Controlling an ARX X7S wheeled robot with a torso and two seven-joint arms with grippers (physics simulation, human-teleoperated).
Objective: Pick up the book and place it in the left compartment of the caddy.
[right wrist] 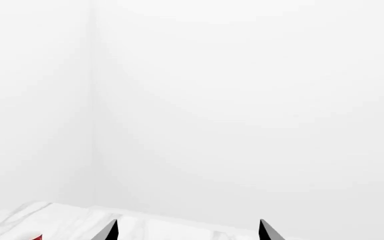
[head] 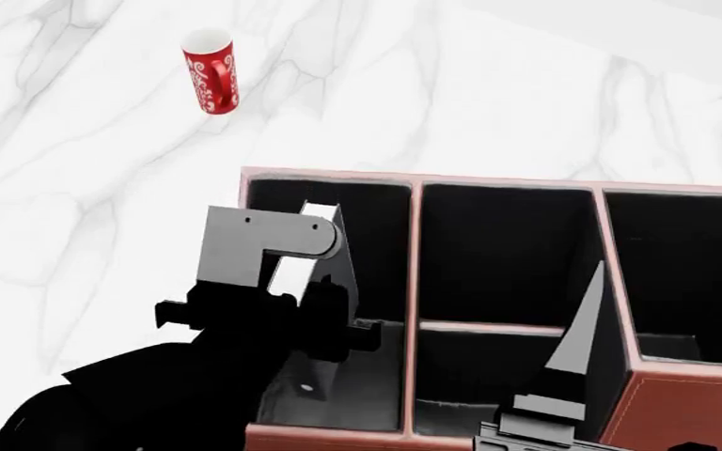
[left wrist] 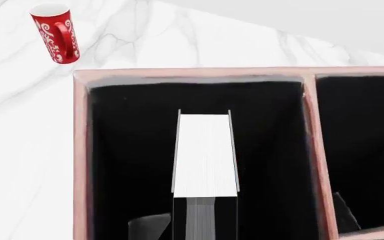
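left end effector (head: 317,315) is grasping the book (left wrist: 205,155) upright inside the caddy's (head: 417,272) left compartment (left wrist: 132,150); placing step, next likely lowering and releasing; right end effector (right wrist: 188,231) is hanging open.

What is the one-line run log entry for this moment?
left gripper: holds book | book: inside left compartment | right gripper: open, idle

A white marble counter (head: 72,188) with faint grey veining fills most of the head view, its far edge running diagonally across the upper right. Beyond it stand plain white walls (right wrist: 245,100), meeting in a soft vertical corner under even, shadowless light.
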